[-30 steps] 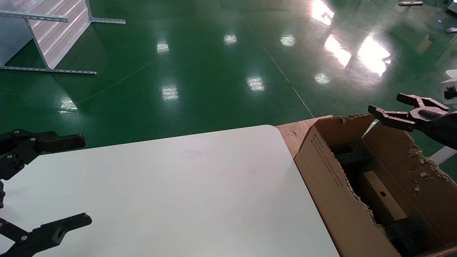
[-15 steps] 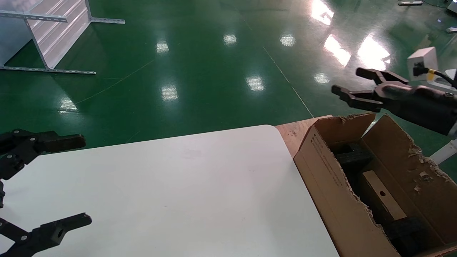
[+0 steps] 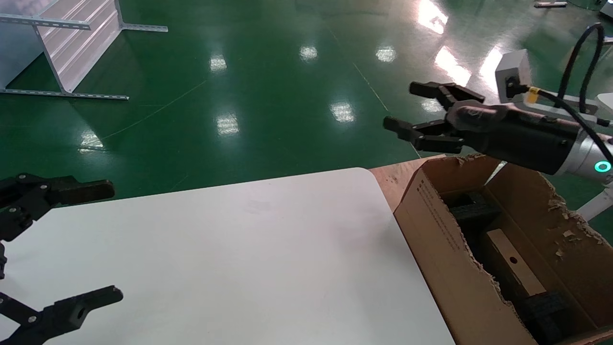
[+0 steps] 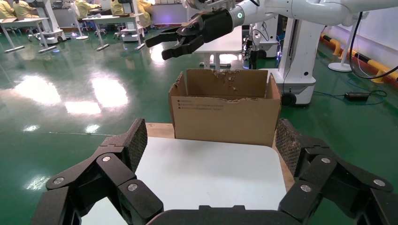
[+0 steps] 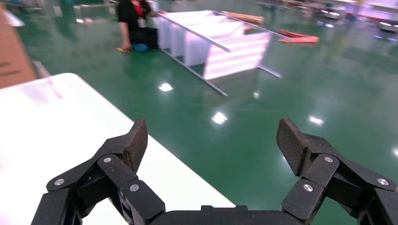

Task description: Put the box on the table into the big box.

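The box (image 3: 519,275), tan with a round hole in its top face, lies inside the big box (image 3: 445,230) among black foam. The big box stands off the right end of the white table (image 3: 239,249), and its printed side shows in the left wrist view (image 4: 225,117). My right gripper (image 3: 400,106) hangs open and empty in the air beyond the table's far right corner, left of the big box's far end; it also shows in the left wrist view (image 4: 166,44). In its own view the right gripper (image 5: 212,136) is over green floor beside the table (image 5: 47,122). My left gripper (image 3: 116,242) stays open and empty over the table's left end (image 4: 210,140).
The big box rests on a wooden board (image 3: 390,177) beside the table. A white metal rack (image 3: 72,48) stands on the green floor at the far left. A person (image 5: 133,23) crouches by that rack (image 5: 225,47). A white robot base (image 4: 300,61) stands behind the big box.
My right gripper has swung left and upward, from above the big box's far edge to beyond the table's far right corner, staying open. The left gripper and the box have not moved.
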Controlling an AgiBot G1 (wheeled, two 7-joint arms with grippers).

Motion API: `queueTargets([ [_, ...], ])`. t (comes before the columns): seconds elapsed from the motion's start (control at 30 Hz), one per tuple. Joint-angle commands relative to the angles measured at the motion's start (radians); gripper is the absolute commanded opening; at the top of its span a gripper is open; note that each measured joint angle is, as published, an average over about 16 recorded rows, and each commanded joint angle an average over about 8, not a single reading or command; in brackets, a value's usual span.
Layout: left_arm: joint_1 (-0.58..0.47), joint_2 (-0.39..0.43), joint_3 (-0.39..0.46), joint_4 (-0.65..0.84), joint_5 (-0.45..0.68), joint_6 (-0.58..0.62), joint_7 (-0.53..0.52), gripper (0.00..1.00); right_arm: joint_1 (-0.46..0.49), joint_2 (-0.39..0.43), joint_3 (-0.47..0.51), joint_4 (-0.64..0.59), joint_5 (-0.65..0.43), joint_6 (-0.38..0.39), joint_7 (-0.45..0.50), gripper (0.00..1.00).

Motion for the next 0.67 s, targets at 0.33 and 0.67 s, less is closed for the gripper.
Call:
queueTargets([
  [0.33,0.0,0.0,0.0,0.0,0.0,0.0,0.0,1.0,-0.085,-0.026,0.047,0.269,0.031,-0.028,0.105,1.0],
  [0.67,0.0,0.0,0.001,0.0,0.0,0.0,0.0,1.0,-0.15,-0.047,0.082,0.475,0.054,-0.05,0.186,1.0],
])
